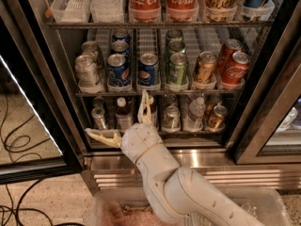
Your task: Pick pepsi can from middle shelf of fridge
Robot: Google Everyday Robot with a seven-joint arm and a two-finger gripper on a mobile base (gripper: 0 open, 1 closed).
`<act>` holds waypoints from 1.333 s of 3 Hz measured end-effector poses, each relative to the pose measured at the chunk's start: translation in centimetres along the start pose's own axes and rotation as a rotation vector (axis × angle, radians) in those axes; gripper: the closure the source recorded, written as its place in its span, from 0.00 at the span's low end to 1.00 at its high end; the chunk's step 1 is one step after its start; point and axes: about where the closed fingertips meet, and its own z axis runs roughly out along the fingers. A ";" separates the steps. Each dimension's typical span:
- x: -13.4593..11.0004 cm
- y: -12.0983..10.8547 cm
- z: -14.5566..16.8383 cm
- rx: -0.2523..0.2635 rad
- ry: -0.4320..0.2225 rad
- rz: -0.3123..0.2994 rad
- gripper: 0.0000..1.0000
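Note:
The fridge stands open in front of me. Its middle shelf holds rows of small cans in pale lane trays. Two blue pepsi cans stand at the front: one left of centre, one beside it, with more behind. A silver can is at the left, green cans to the right, then a gold can and red Coca-Cola cans. My gripper is open and empty, just below the shelf's front edge, under the pepsi cans. One finger points up, the other points left.
Coca-Cola and other cans line the shelf above. Small bottles and cans fill the shelf below, behind my gripper. A black door frame slants in at the right. Cables lie on the floor at the left. A clear bin sits at the bottom.

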 end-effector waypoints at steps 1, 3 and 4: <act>1.3 -0.7 1.0 0.053 0.033 -0.007 0.00; 2.4 -1.6 1.3 0.100 0.071 -0.031 0.00; 2.4 -1.6 1.3 0.100 0.071 -0.031 0.11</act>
